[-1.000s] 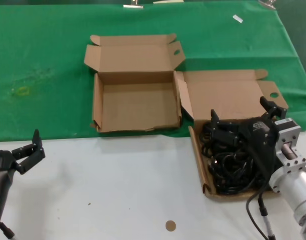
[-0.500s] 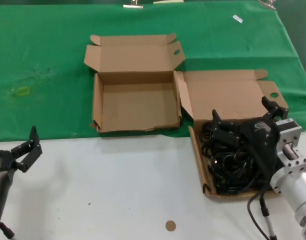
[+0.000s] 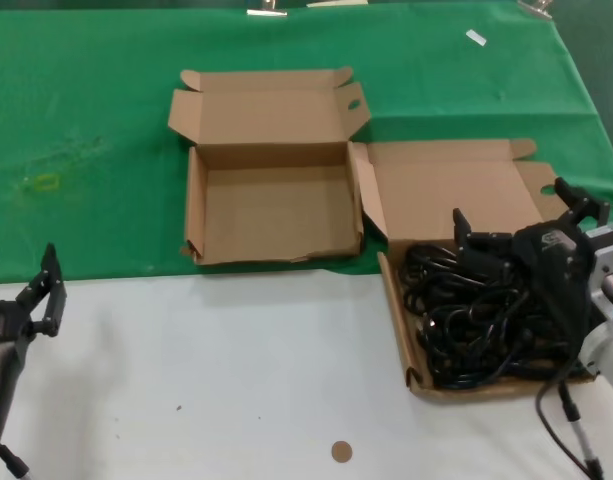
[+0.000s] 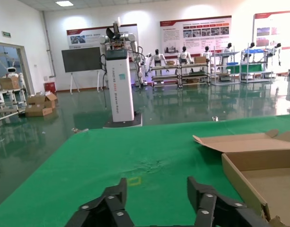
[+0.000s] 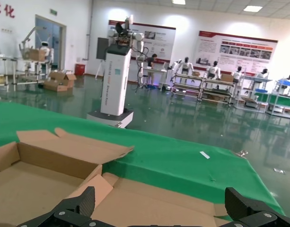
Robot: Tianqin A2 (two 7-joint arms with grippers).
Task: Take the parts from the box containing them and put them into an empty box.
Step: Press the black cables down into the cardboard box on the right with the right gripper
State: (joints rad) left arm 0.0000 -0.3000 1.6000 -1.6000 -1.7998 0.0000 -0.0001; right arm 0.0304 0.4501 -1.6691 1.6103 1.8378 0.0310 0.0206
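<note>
**Workstation status: right gripper above the cord box, left gripper closing**

The left gripper (image 3: 41,295) is sitting at the left edge of the white table (image 3: 236,380), well apart from both boxes. Its fingers (image 4: 109,201) are standing apart with nothing between them.

The empty box (image 3: 271,215) is lying on the green cloth (image 3: 86,130), just behind the table's far edge. Its lid is folded back and its walls are standing upright; the interior is showing bare cardboard.

The box containing them (image 3: 401,330) is sitting immediately to the right, its lid flap touching the empty box's right wall. The parts (image 3: 466,320) are filling it as a tangled black heap of coiled cords.

The right gripper (image 3: 521,220) is hovering over the right half of that heap. Its fingers (image 5: 81,205) are spread wide, and they are gripping nothing. A small brown disc (image 3: 340,451) is lying on the table near the front edge.
</note>
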